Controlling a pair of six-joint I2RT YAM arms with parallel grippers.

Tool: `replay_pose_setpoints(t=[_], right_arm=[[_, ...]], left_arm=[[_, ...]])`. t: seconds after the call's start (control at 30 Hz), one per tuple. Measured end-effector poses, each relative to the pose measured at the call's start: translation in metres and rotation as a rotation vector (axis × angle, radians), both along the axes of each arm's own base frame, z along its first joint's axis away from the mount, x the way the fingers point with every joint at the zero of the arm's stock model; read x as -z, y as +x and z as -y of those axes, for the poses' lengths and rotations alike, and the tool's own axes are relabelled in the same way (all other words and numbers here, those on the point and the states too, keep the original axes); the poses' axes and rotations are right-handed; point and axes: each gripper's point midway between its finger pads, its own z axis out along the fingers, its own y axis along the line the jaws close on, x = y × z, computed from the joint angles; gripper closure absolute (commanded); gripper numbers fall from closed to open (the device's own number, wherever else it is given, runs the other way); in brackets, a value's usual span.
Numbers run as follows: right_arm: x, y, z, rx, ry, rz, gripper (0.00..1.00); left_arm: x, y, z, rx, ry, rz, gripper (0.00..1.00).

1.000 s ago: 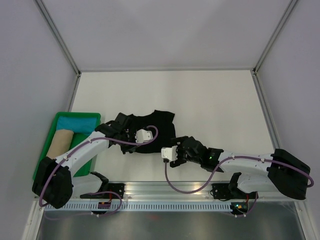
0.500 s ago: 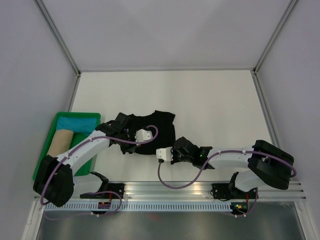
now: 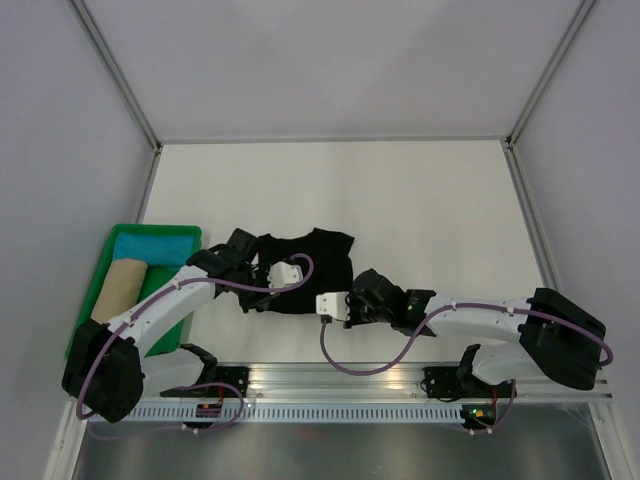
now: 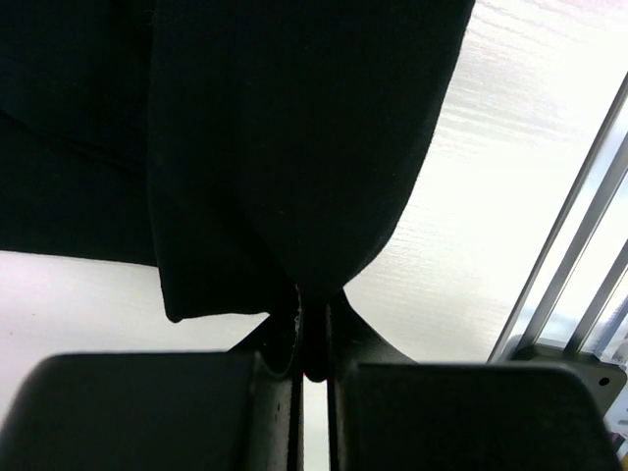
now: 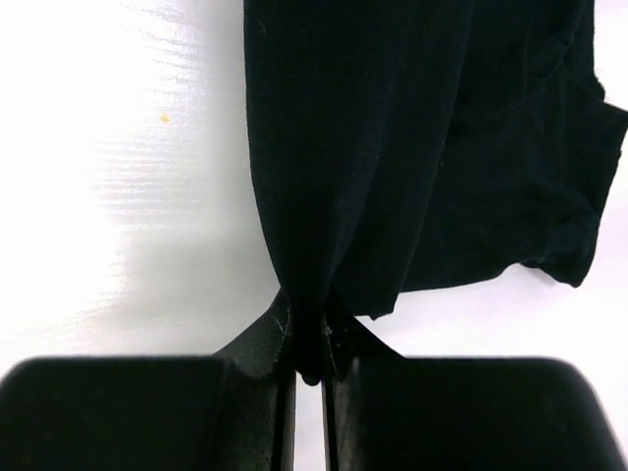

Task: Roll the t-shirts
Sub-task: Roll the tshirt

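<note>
A black t-shirt [image 3: 312, 262] lies partly spread on the white table, just right of the tray. My left gripper [image 3: 266, 284] is shut on its near left edge. In the left wrist view the black cloth [image 4: 294, 147] hangs out of the shut left gripper [image 4: 312, 316]. My right gripper [image 3: 348, 292] is shut on the near right edge. The right wrist view shows a fold of the t-shirt [image 5: 392, 147] pinched in the right gripper [image 5: 309, 329]. A turquoise roll [image 3: 155, 245] and a tan roll [image 3: 122, 285] lie in the tray.
The green tray [image 3: 108, 248] sits at the table's left edge, beside the left arm. A metal rail [image 3: 340, 376] runs along the near edge in front of both grippers. White table [image 3: 420, 200] stretches beyond the shirt to the back and right walls.
The right gripper has closed on the shirt's near right edge after moving down to it. The shirt now lies slightly closer to the near edge. The left gripper keeps its grip.
</note>
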Motion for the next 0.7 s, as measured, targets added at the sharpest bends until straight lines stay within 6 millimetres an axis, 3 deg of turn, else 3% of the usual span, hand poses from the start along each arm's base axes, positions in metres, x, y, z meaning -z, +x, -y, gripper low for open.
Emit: replay_pose_setpoints(t=[0.7], right_arm=[[-0.010,-0.031,0.007,-0.024,0.097,-0.268,1.00]], left_arm=[[-0.001,-0.018,0.006,0.024,-0.046,-0.081,0.98]])
